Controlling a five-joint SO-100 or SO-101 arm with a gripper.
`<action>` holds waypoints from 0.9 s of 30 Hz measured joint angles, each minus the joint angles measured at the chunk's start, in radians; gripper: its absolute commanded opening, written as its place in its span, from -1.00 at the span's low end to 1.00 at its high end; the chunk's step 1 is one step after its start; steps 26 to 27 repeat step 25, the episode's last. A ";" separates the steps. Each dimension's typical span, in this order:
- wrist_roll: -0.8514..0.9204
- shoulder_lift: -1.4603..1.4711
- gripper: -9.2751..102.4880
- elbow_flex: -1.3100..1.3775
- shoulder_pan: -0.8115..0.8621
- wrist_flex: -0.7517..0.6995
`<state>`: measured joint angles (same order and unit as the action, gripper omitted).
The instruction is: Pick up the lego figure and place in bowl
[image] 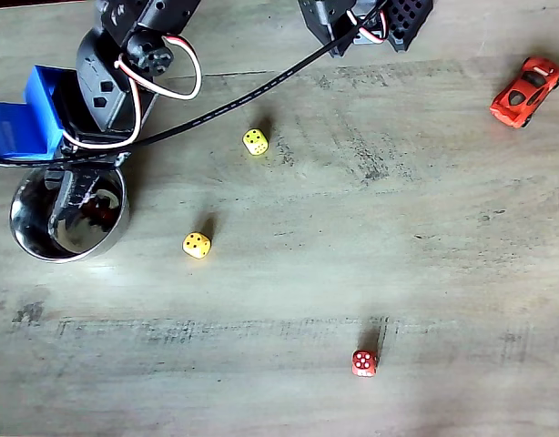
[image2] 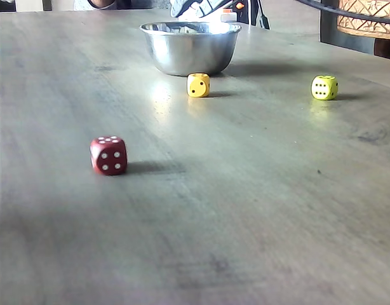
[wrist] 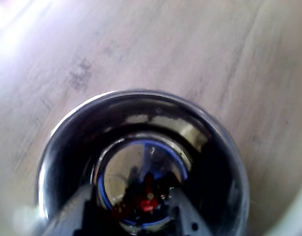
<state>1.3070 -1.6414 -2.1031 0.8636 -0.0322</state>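
Observation:
The steel bowl (image: pixel 43 250) stands at the left of a fixed view, and my gripper (image: pixel 77 205) reaches down into it. In the wrist view I look straight into the bowl (wrist: pixel 141 94). The lego figure (wrist: pixel 147 202), small, black and red, sits low over the shiny bottom between my two dark fingers (wrist: pixel 82 211). The fingers stand apart on either side of it, and I cannot tell for sure whether they touch it. From the low fixed view the bowl (image2: pixel 188 54) is at the back of the table, its inside hidden.
A yellow die (image: pixel 197 245) lies right of the bowl and a lime die (image: pixel 255 142) lies further up. Near the front edge sits a red die (image: pixel 364 363), and a red-orange toy car (image: pixel 525 92) is parked at the far right. A black cable (image: pixel 261 86) crosses the table's top.

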 measured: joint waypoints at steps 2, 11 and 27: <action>0.000 0.000 -0.65 0.000 0.000 0.000; 0.000 0.000 -0.86 0.000 0.000 0.000; 0.000 -0.043 -0.86 0.000 -0.235 -0.002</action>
